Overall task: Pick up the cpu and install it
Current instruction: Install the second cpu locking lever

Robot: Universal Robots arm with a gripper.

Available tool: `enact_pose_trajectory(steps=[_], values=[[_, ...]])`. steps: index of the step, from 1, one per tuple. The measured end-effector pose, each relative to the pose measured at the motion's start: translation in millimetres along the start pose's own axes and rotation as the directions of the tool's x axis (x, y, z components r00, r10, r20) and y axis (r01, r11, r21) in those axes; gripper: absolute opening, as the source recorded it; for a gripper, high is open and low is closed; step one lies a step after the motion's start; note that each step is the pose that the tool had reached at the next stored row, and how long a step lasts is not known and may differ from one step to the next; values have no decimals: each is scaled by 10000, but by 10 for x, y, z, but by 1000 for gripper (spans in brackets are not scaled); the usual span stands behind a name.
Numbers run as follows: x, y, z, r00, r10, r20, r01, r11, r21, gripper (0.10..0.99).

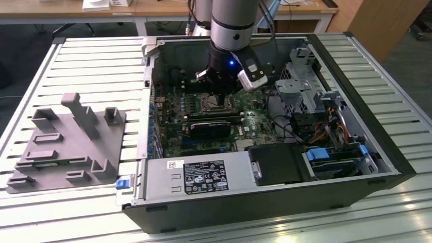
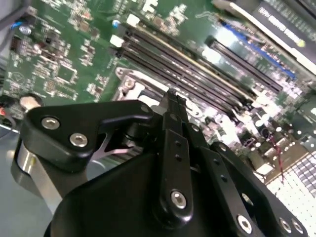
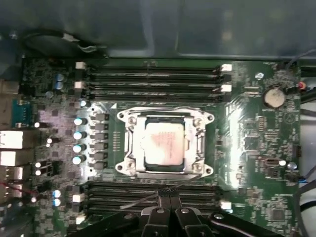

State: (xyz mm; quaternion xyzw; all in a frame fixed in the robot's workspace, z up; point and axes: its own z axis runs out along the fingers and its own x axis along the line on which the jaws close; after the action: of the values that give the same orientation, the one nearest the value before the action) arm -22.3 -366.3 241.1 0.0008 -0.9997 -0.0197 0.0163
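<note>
Cpu [image 3: 164, 144] seated in motherboard socket [image 3: 129, 129] (retention frame around it). Pincer [image 3: 170, 193] pressed together, empty, hovering just beside socket; placement apparently done.

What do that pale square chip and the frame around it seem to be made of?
The cpu looks like brushed pale metal on top, judging by its dull silvery sheen. The socket frame seems shinier bare metal, catching bright highlights. Both are guesses from looks alone.

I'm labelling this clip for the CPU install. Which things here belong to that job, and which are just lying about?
Part of the job:
cpu, lying in the socket
hand, above the motherboard

Lying about:
grey fixture block
power supply
drive cage
</note>
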Motion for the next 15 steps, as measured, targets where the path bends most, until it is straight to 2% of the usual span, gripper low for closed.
enact_pose_trajectory(steps=[4, 8, 15], values=[[73, -7, 18, 10000, 1, 0, -1, 10000, 0, 106], [125, -10, 84, 10000, 2, 0, -2, 10000, 1, 106], [124, -15, 209, 9999, 113, 3, -113, 9999, -4, 106]])
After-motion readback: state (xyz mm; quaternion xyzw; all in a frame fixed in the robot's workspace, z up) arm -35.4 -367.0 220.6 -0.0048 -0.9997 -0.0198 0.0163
